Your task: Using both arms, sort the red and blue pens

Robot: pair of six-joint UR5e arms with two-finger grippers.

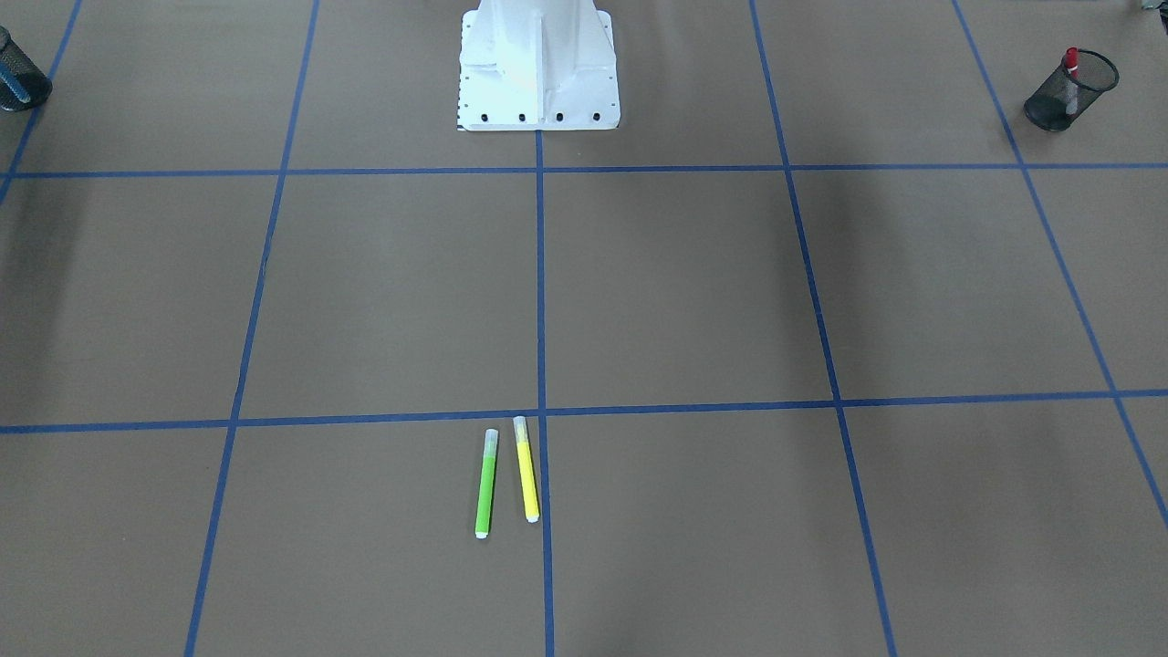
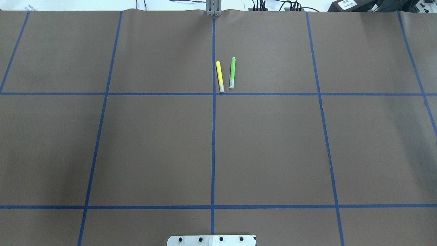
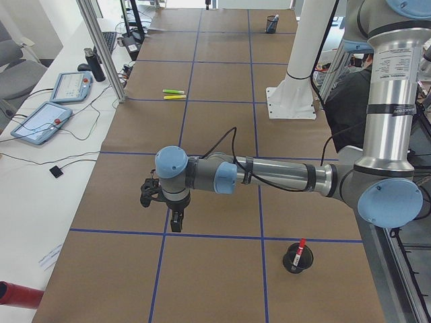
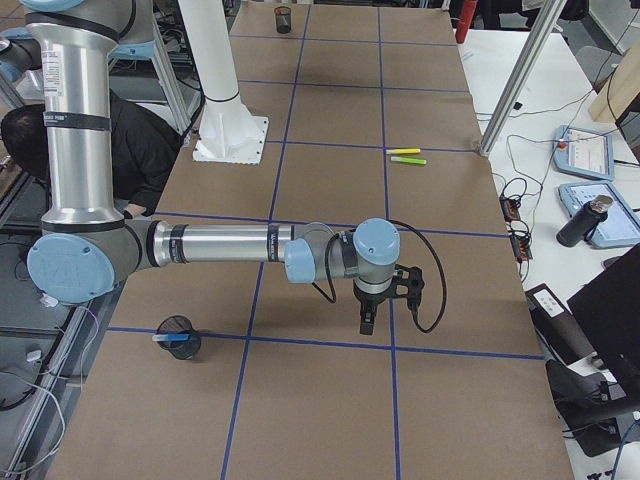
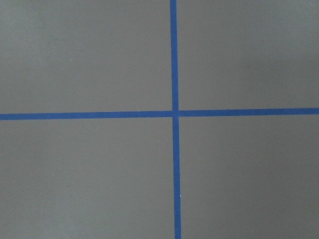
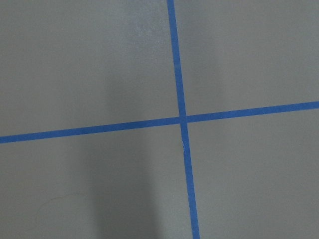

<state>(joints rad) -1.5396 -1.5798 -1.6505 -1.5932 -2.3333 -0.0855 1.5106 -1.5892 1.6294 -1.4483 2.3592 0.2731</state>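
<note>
The red pen (image 1: 1070,62) stands in a black mesh cup (image 1: 1069,91) at the table's corner on my left side; it also shows in the exterior left view as red pen (image 3: 301,245). The blue pen (image 1: 14,82) leans in a second mesh cup (image 1: 20,84) at the opposite corner, seen again as blue pen (image 4: 168,342). My left gripper (image 3: 176,222) hangs high over the brown table, away from its cup. My right gripper (image 4: 366,322) hangs likewise. Whether either is open or shut, I cannot tell. Both wrist views show only table and blue tape.
A green marker (image 1: 485,484) and a yellow marker (image 1: 526,470) lie side by side far from the white base pedestal (image 1: 538,68). Blue tape lines (image 2: 213,136) grid the brown table. Tablets and cables lie on the side bench (image 3: 47,121). A person sits behind the pedestal.
</note>
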